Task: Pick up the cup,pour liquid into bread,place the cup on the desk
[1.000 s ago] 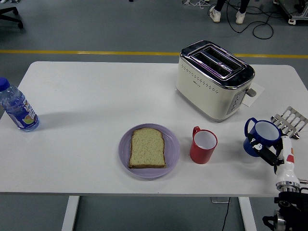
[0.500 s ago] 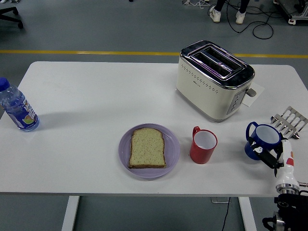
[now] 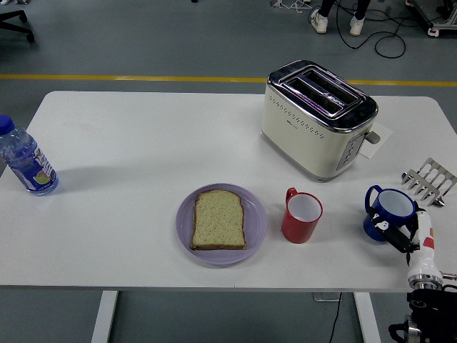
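The blue cup [image 3: 389,213] stands upright on the white table [image 3: 128,143] near the right edge, toward the front right corner, w/ its handle pointing left. The right hand [image 3: 401,236] comes in from the front right corner and its dark fingers [image 3: 395,234] press against the cup's front right side — looks like a grip around the cup, tho the far side of the hold is hidden. The cup's base appears to sit on the tabletop. White forearm section runs down off the front edge.

Just behind the blue cup, at the right edge, lies a metal rack [image 3: 430,179]. A red mug [image 3: 301,216] stands to the left of the blue cup, well apart from it, handle at its upper left. Beside that, near the middle of the front edge, a purple plate [image 3: 255,229] holds one slice of bread [image 3: 219,219], lying flat and dry-looking.

A cream toaster [image 3: 317,118] w/ chrome top sits toward the back right, angled, a slip of paper [image 3: 378,138] at its right end. A water bottle [image 3: 26,160] w/ blue cap stands at the left edge — far from everything else.

Left arm not in view.
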You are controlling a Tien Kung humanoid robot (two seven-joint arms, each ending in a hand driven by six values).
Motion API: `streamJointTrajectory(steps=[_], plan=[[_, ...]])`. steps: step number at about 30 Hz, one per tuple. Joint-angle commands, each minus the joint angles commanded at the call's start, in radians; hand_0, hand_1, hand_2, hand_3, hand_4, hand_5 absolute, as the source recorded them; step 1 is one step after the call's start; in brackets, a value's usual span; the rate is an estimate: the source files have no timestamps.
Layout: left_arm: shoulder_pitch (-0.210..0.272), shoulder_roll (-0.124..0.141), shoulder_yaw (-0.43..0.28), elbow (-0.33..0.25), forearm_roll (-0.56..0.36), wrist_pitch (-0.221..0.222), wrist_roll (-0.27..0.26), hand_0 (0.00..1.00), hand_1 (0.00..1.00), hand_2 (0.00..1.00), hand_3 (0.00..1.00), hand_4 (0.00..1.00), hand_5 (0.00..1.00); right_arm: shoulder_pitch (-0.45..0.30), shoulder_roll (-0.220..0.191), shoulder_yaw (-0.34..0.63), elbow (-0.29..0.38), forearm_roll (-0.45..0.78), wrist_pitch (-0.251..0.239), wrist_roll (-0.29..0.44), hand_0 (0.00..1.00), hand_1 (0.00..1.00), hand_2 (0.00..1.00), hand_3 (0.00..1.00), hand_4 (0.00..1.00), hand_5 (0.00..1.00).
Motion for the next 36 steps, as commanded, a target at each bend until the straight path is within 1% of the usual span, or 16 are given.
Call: streamJointTrajectory(steps=[12, 27, 28, 33, 34, 36], plan=[[0.005, -0.001, 0.006, 0.0, -0.002, -0.001, 0.0, 0.631, 0.638, 0.646, 0.501, 0.232, 0.858, -0.001, 0.001, -0.003, -0.001, -0.009, 0.0, -0.007, 0.439, 0.461, 0.58, 0.578, 0.66, 0.002], [-0.003, 0.0, -0.005, -0.001, 0.0, -0.001, 0.001, 0.632, 0.637, 0.646, 0.502, 0.238, 0.861, 0.014, 0.01, 0.002, -0.016, -0.022, 0.008, -0.027, 0.447, 0.457, 0.581, 0.582, 0.675, 0.002], [-0.003, 0.0, -0.005, -0.001, 0.0, -0.001, 0.001, 0.633, 0.637, 0.648, 0.502, 0.24, 0.863, 0.014, 0.011, 0.001, -0.016, -0.024, 0.009, -0.029, 0.466, 0.459, 0.582, 0.6, 0.681, 0.002], [-0.004, 0.0, -0.006, -0.001, 0.0, -0.001, 0.001, 0.633, 0.637, 0.648, 0.502, 0.24, 0.863, 0.017, 0.013, -0.001, -0.017, -0.034, 0.01, -0.036, 0.466, 0.459, 0.582, 0.6, 0.681, 0.002], [-0.004, 0.0, -0.006, -0.001, 0.001, -0.001, 0.001, 0.633, 0.636, 0.648, 0.502, 0.242, 0.862, 0.017, 0.013, -0.001, -0.018, -0.034, 0.01, -0.036, 0.493, 0.461, 0.587, 0.626, 0.687, 0.002], [-0.004, 0.0, -0.005, -0.001, 0.001, -0.001, 0.001, 0.633, 0.636, 0.648, 0.502, 0.242, 0.862, 0.018, 0.013, -0.001, -0.02, -0.033, 0.009, -0.038, 0.493, 0.461, 0.587, 0.626, 0.687, 0.002]])
